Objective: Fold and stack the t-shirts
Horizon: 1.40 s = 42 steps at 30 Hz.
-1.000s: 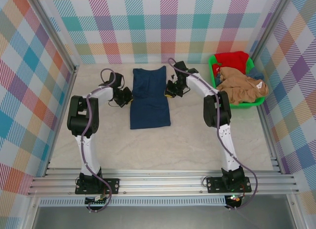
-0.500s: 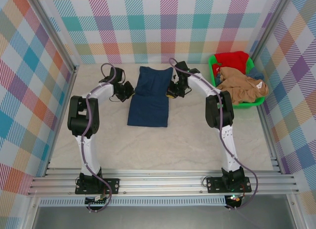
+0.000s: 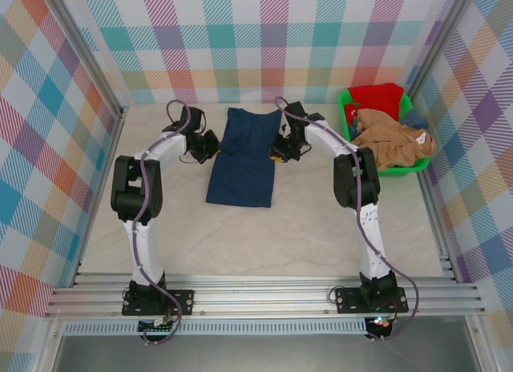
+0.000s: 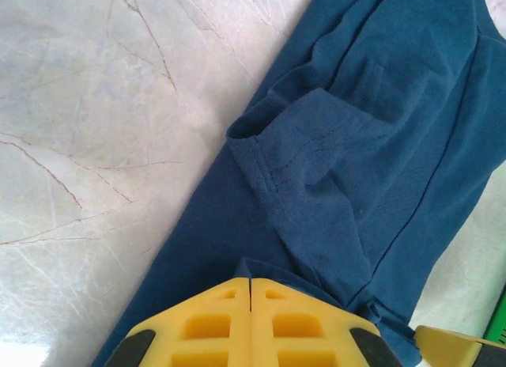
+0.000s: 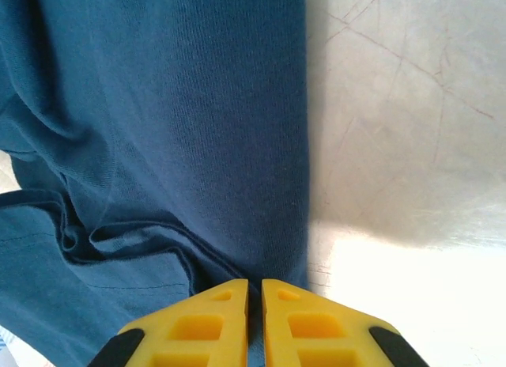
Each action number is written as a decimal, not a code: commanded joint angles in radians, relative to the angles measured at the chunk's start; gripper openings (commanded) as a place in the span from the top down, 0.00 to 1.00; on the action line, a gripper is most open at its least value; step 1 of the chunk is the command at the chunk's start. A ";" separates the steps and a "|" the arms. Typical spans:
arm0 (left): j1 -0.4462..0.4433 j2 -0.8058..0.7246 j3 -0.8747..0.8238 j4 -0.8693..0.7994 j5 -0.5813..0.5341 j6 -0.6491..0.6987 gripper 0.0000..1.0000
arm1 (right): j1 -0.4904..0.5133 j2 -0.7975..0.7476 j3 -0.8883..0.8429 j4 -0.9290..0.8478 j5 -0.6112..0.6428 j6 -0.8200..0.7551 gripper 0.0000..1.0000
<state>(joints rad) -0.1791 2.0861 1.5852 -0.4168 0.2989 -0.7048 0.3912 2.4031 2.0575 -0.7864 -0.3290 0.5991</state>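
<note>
Two grippers flank one navy t-shirt (image 3: pixel 244 159), which lies flat on the worktop (image 3: pixel 280 228) near its far edge, about midway between the left and right edges. The shirt is folded into a long panel that runs from the far edge toward the near one.

The left gripper (image 3: pixel 210 146) sits at the shirt's left border, toward the far end. In the left wrist view its yellow fingers (image 4: pixel 251 280) are pressed together with no gap, and a ridge of navy cloth (image 4: pixel 379 145) bunches up to their tips, so it looks clamped on the fabric. A sleeve hem lies folded over the body of the shirt just beyond.

The right gripper (image 3: pixel 278 147) sits at the opposite border. In the right wrist view only a sliver separates its pads (image 5: pixel 254 281), and the shirt's edge (image 5: pixel 158 106) runs into that slit, pinched.

A green basket (image 3: pixel 346 119) stands in the far right corner, well apart from the navy shirt. It holds a tan t-shirt (image 3: pixel 393 143) heaped on top, a red t-shirt (image 3: pixel 377 95) behind it and a blue t-shirt (image 3: pixel 414 115) at the right side.
</note>
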 commanded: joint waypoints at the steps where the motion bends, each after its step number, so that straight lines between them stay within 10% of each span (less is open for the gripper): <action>1: -0.007 0.002 0.030 -0.020 0.016 0.021 0.99 | -0.008 -0.030 -0.019 -0.009 -0.010 0.024 0.95; 26: -0.010 0.079 0.104 -0.043 -0.013 0.045 0.97 | -0.018 0.006 0.048 -0.076 0.070 0.046 1.00; 33: -0.010 0.051 0.099 -0.094 -0.105 0.088 0.34 | -0.019 -0.039 0.013 -0.082 0.087 0.036 0.63; 42: -0.019 -0.273 -0.273 -0.203 -0.151 0.045 0.35 | 0.036 -0.458 -0.621 0.142 0.058 0.279 0.58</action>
<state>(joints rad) -0.1852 1.8912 1.4139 -0.5392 0.1555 -0.6422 0.3901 2.0674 1.5795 -0.7471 -0.2245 0.7490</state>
